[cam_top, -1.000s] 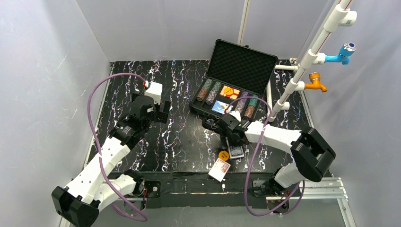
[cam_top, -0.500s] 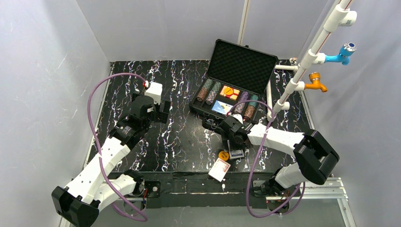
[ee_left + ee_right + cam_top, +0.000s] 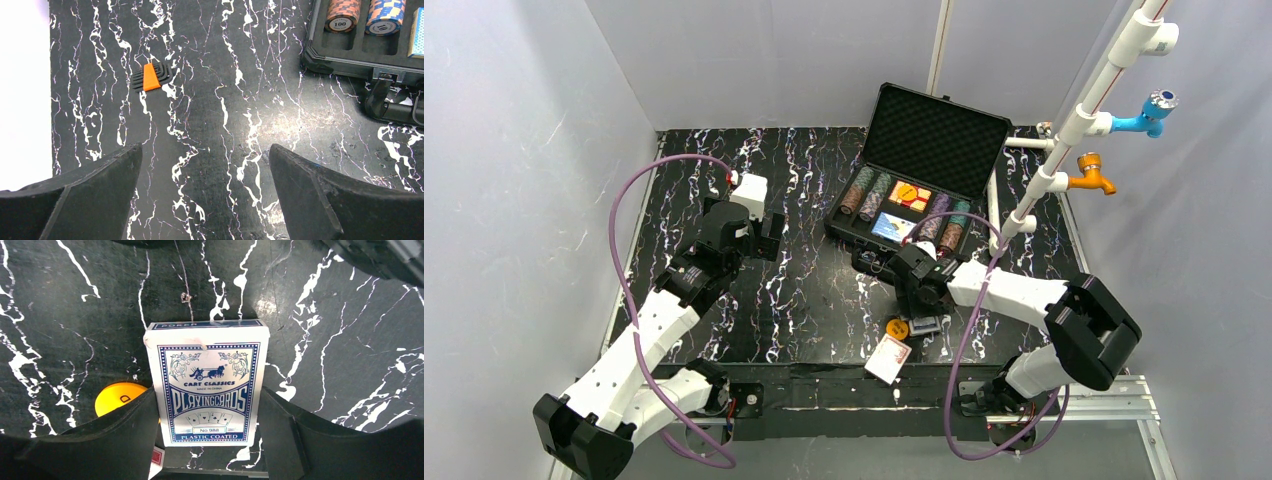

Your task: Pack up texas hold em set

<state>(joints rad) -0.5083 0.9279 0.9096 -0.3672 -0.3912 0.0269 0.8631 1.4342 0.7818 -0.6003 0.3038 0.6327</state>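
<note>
The black case (image 3: 845, 226) stands open at the back right with its foam lid (image 3: 936, 136) up. It holds stacks of poker chips (image 3: 865, 191), a blue deck and orange discs. A loose blue card deck (image 3: 926, 325) lies on the table near the front. My right gripper (image 3: 920, 311) is shut on the blue card deck (image 3: 207, 382), one finger on each long side. An orange disc (image 3: 116, 396) lies just left of it, also in the top view (image 3: 897, 328). A red card deck (image 3: 889, 358) lies at the front edge. My left gripper (image 3: 770, 232) is open and empty (image 3: 205, 150).
A white pipe frame (image 3: 1074, 125) with blue and orange taps rises right of the case. A small orange-and-black piece (image 3: 151, 76) lies on the marbled table ahead of my left gripper. The case handle (image 3: 395, 102) and chip stacks (image 3: 342, 12) show at the left wrist view's upper right.
My right gripper has moved a little toward the near edge and settled over the blue card deck, covering part of it. The left arm has not moved.
</note>
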